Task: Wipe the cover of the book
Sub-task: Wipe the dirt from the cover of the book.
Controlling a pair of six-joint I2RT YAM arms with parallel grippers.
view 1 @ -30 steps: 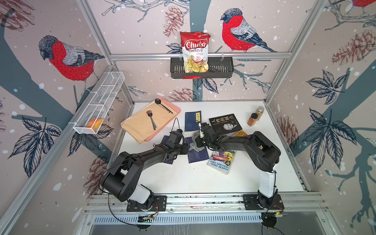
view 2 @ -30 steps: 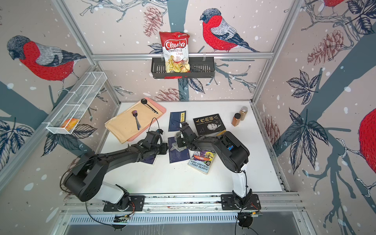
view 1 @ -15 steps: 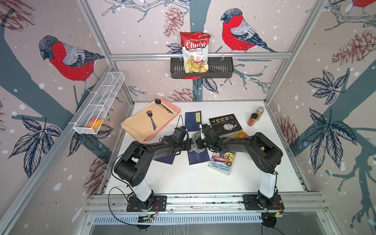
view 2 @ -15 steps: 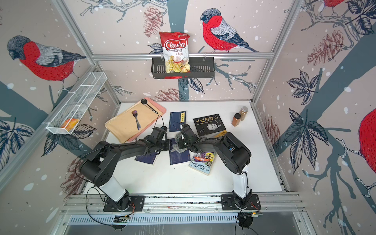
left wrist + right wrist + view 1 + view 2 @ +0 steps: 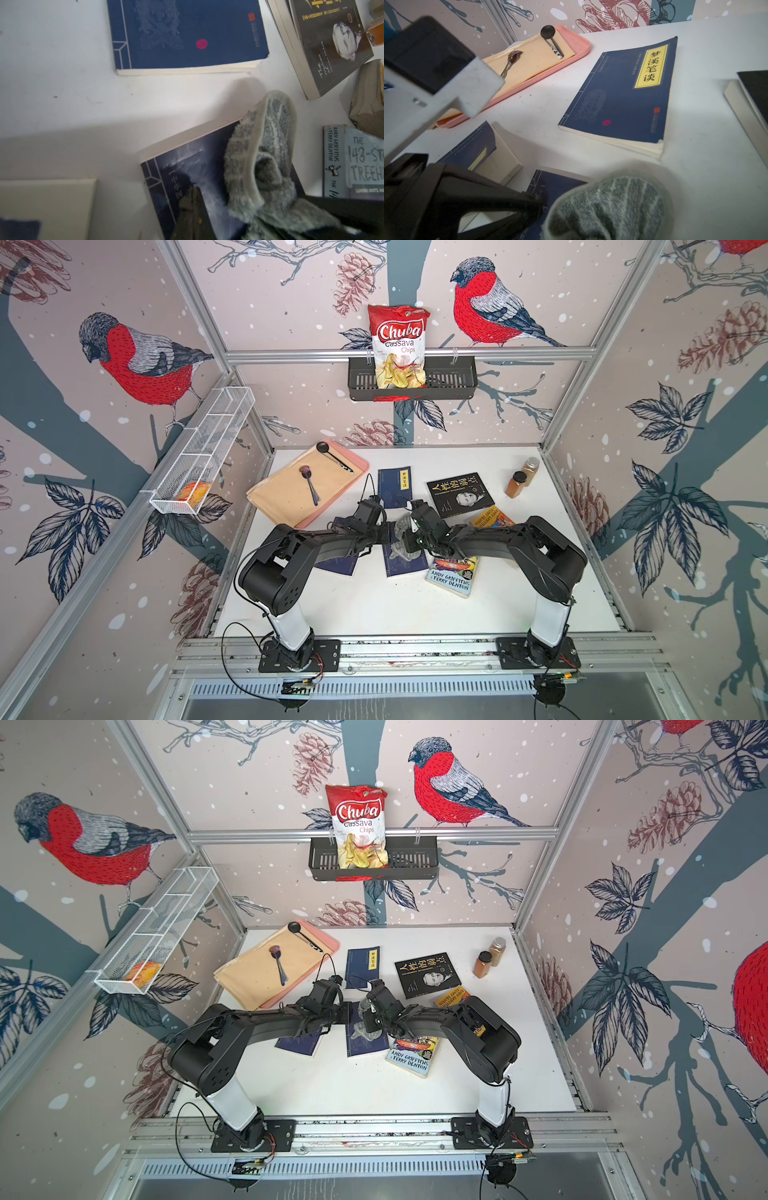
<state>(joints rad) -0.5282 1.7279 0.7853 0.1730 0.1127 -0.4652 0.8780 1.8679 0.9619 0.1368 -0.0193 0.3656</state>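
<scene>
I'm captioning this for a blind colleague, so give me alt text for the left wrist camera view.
A grey cloth sits bunched on the cover of a dark blue book on a white table. Nearby, apart from it, lie a second blue book with a pink dot, a black book and a pale blue paperback.

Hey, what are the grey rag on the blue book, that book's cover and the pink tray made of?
Grey fuzzy cloth: looks like microfibre or terry, matte; piled fibres, stitched hem.
Dark blue book cover: coated paper likely, semi-gloss; pale sheen, cream page edges.
Pink rectangular tray: probably moulded plastic, smooth matte; rounded uniform rim.
</scene>
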